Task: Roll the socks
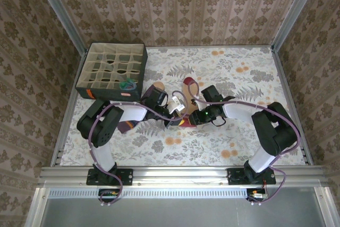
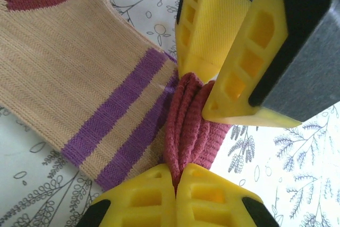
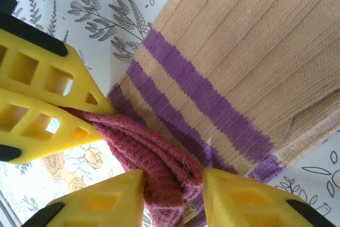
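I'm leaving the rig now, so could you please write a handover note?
The left end effector: shut on the cuff of the peach sock.
The right end effector: closing on the same cuff.
That sock lies flat mid-table, not yet rolled.
The teal sock sits in the box.
The purple sock lies by the left arm, seemingly unrolled.
Remaining: roll peach, then purple.

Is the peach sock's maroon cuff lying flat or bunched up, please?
Bunched: the maroon cuff shows folds, pinched by left tool, right tool closing on it.

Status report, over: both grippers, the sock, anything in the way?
Left gripper shut on peach sock, maroon cuff. Right gripper closing on same cuff, close beside. Sock body flat, unrolled.
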Robot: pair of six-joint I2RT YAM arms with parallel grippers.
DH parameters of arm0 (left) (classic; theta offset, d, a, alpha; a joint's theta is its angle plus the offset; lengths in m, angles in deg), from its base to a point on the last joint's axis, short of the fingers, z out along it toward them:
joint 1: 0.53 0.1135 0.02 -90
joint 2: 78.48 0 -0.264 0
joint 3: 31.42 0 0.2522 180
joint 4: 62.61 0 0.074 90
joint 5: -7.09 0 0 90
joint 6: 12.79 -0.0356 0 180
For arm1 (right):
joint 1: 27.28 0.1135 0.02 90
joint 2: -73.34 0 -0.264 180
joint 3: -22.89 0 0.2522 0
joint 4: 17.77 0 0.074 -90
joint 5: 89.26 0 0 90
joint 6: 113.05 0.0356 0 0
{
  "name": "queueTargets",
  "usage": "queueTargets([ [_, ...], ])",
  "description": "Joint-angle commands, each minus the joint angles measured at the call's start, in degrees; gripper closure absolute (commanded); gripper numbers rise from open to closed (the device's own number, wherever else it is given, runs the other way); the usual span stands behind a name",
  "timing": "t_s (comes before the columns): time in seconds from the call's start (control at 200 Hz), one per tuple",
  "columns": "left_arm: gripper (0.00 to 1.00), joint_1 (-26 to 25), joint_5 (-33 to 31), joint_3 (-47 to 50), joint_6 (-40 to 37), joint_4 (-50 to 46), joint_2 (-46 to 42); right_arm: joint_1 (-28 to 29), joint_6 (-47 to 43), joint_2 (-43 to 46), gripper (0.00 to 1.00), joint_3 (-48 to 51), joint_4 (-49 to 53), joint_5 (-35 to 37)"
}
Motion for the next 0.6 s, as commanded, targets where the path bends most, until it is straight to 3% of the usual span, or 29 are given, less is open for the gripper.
queueTargets([
  [0.0, 1.00, 0.22, -1.08, -1.11, 0.98, -1.35, 1.50, 0.17, 0.84, -0.96, 0.79, -1.28, 2.03, 2.19],
  [0.135, 0.87, -0.10, -1.83, 0.92, -1.78, 1.86, 0.11, 0.17, 1.86, -2.18, 0.90, -1.86, 3.93, 4.23],
  [0.29, 0.75, -0.12, -1.83, 4.97, -8.63, 6.94, -3.94, 0.16, 2.38, -4.82, 0.94, -3.20, 6.73, 5.60],
  [0.475, 0.68, 0.23, -4.00, 7.19, -16.58, 7.37, -8.91, 0.14, 3.43, -7.29, 0.95, -4.26, 9.17, 7.20],
  [0.595, 0.71, -0.58, -5.90, 13.11, -25.54, 15.11, -12.69, 0.15, 3.93, -7.86, 0.96, -4.51, 9.99, 7.60],
])
